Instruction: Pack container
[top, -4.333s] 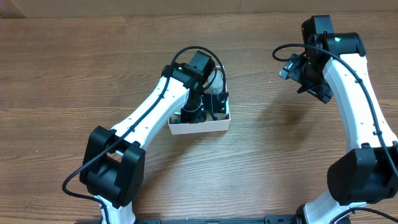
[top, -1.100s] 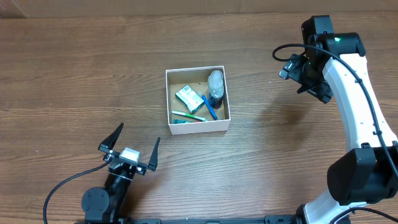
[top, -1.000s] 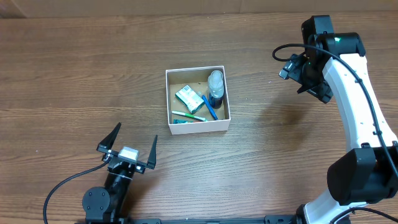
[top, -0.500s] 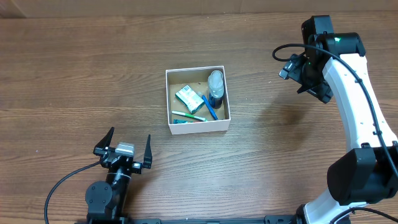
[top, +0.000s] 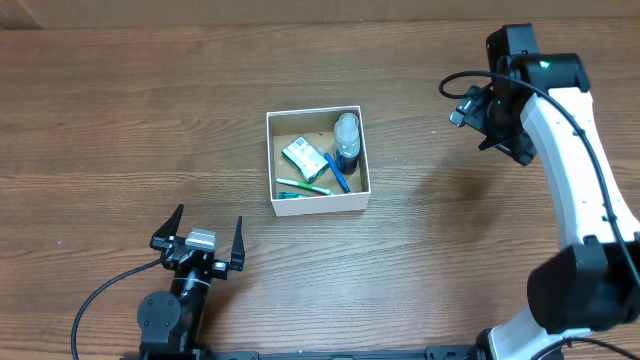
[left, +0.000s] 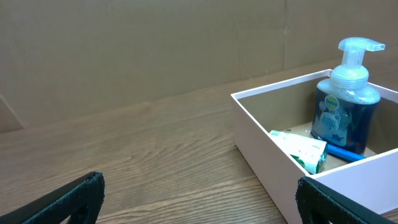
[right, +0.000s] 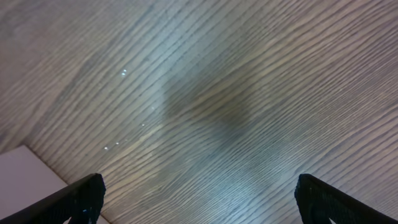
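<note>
The container (top: 320, 204), a white-walled box with a brown floor, sits mid-table. Inside it stand a blue pump bottle (top: 346, 140), a green-and-white carton (top: 300, 157) and thin blue and green sticks (top: 336, 174). My left gripper (top: 209, 215) is folded back near the front edge, well short of the box, open and empty. In the left wrist view the container's near wall (left: 273, 155), the bottle (left: 344, 112) and the carton (left: 301, 149) show ahead to the right of the left gripper (left: 199, 196). My right gripper (top: 478, 115) hovers right of the box, open over bare wood (right: 199, 196).
A brown cardboard wall (left: 155, 50) rises behind the table's far edge. A white corner of the container (right: 25, 177) shows at the lower left of the right wrist view. Wood-grain tabletop (top: 130, 130) surrounds the box.
The left arm has pulled out of the container and folded back to the front edge, settling slightly to the left over the last second. The right arm has not moved.
</note>
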